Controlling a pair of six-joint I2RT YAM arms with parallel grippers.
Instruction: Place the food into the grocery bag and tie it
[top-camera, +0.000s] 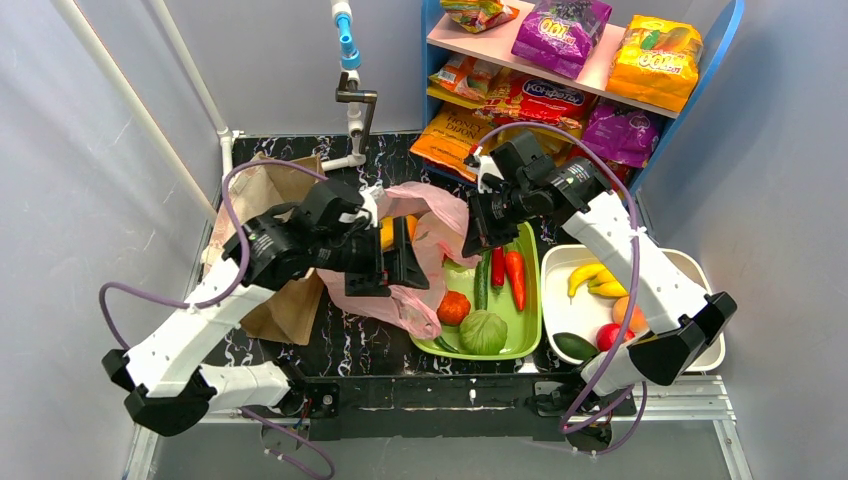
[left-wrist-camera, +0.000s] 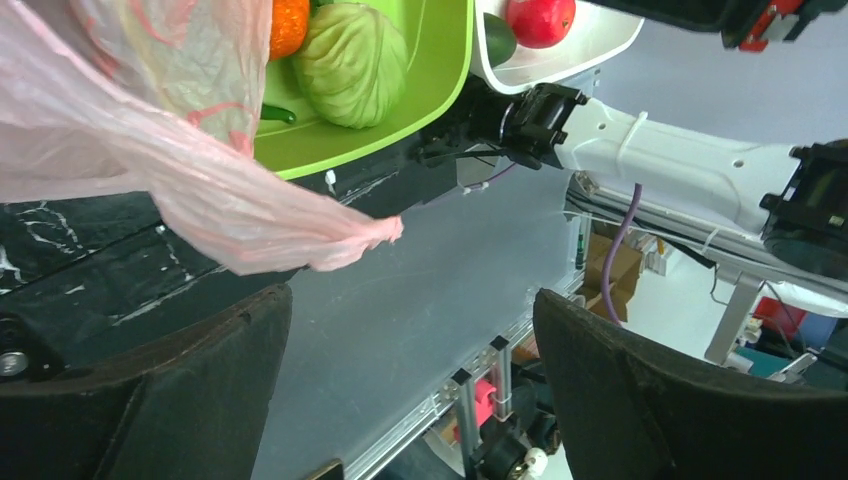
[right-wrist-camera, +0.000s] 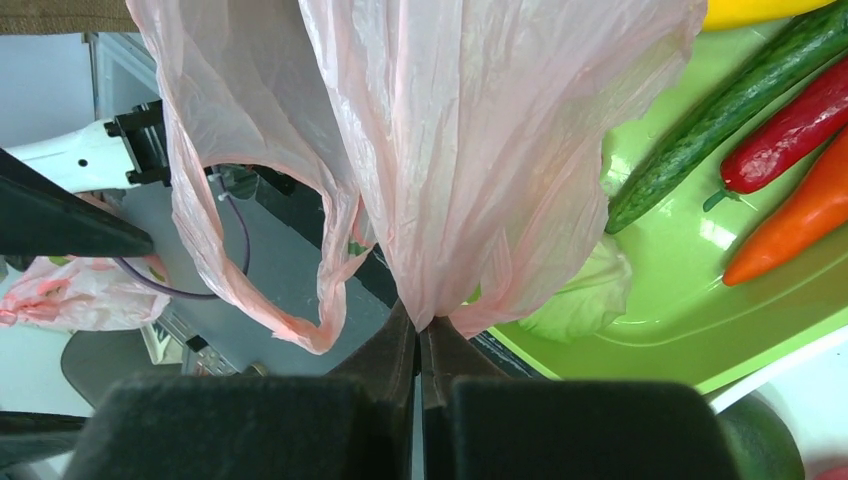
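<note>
A brown paper bag (top-camera: 262, 190) lies on the black table's (top-camera: 370, 345) left. A green tray (top-camera: 527, 325) and a white tub (top-camera: 560, 310) sit on its right.

The grocery bag (top-camera: 415, 305) hangs between my left jaws and right jaws, held by the right. The tray (top-camera: 522, 325) lies on the surface (top-camera: 370, 340) beneath my right jaws, the tub (top-camera: 565, 315) right of it, the shelf (top-camera: 600, 80) behind. The paper bag (top-camera: 280, 320) lies left of my left jaws.
</note>
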